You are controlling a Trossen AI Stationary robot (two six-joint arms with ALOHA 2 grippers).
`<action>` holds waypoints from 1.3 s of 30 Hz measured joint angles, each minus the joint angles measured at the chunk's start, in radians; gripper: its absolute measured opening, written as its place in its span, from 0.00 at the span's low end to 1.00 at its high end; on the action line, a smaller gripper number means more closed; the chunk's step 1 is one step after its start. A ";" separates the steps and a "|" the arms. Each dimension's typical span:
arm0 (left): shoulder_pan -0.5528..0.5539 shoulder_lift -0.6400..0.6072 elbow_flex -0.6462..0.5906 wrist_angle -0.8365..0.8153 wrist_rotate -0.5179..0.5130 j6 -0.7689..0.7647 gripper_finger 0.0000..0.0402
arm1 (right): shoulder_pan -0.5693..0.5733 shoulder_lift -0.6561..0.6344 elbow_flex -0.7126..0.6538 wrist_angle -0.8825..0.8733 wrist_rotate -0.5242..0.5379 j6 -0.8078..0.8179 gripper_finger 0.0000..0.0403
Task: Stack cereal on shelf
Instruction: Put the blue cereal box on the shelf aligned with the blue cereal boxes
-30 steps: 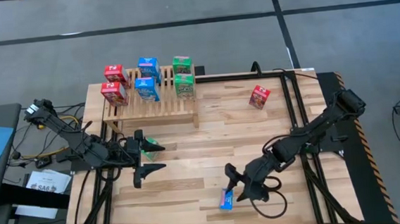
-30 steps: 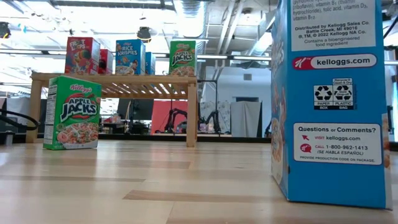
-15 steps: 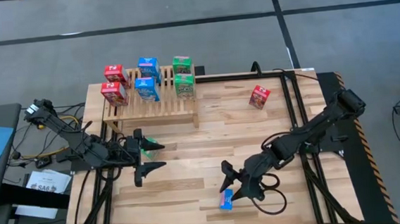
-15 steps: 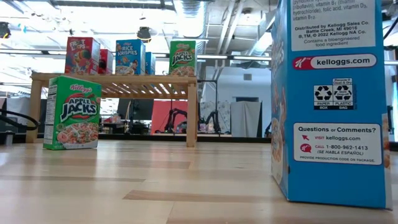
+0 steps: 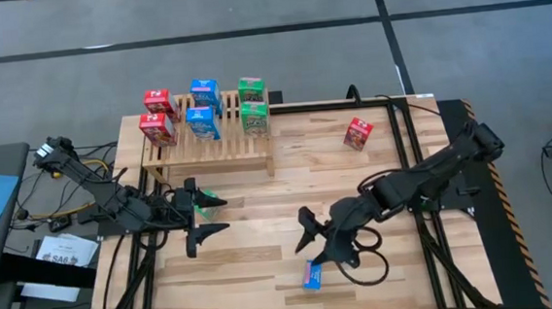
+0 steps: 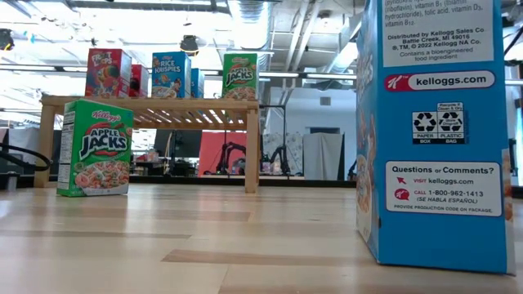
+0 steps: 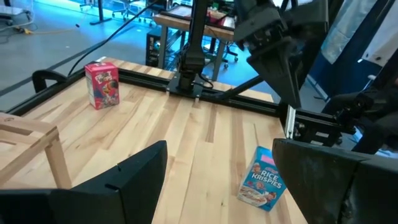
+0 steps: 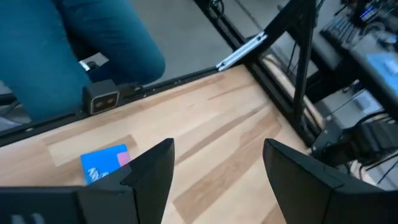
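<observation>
Right end effector (image 5: 311, 238) open and empty, poised just above and beside blue cereal box (image 5: 313, 275) near front edge of table (image 5: 265, 272). Left end effector (image 5: 209, 216) likewise open, gripping nothing, held above green cereal box (image 5: 204, 204) in front of shelf (image 5: 207, 140). Six boxes on shelf; red cereal box (image 5: 357, 133) standing alone toward far right.

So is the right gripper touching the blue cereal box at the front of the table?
Apart. In the high view the right gripper sits open, clear of the blue box, held above it; its wrist view shows nothing between the fingers.
</observation>
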 joint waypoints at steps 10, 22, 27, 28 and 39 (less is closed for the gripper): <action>0.000 0.000 0.000 0.000 0.000 0.046 0.70 | -0.026 -0.001 0.061 -0.160 -0.025 0.001 0.67; 0.000 0.000 0.000 -0.028 -0.220 0.101 0.70 | 0.017 0.160 0.092 -0.229 -0.040 0.031 0.67; 0.000 0.000 0.000 -0.052 -0.247 0.114 0.70 | 0.026 0.159 0.116 -0.249 -0.040 0.004 0.67; 0.000 0.000 0.000 -0.059 -0.247 0.112 0.70 | 0.028 0.160 0.120 -0.278 -0.038 0.008 0.67; 0.000 0.000 0.000 -0.108 -0.239 0.053 0.70 | 0.029 0.162 0.138 -0.260 -0.039 0.002 0.67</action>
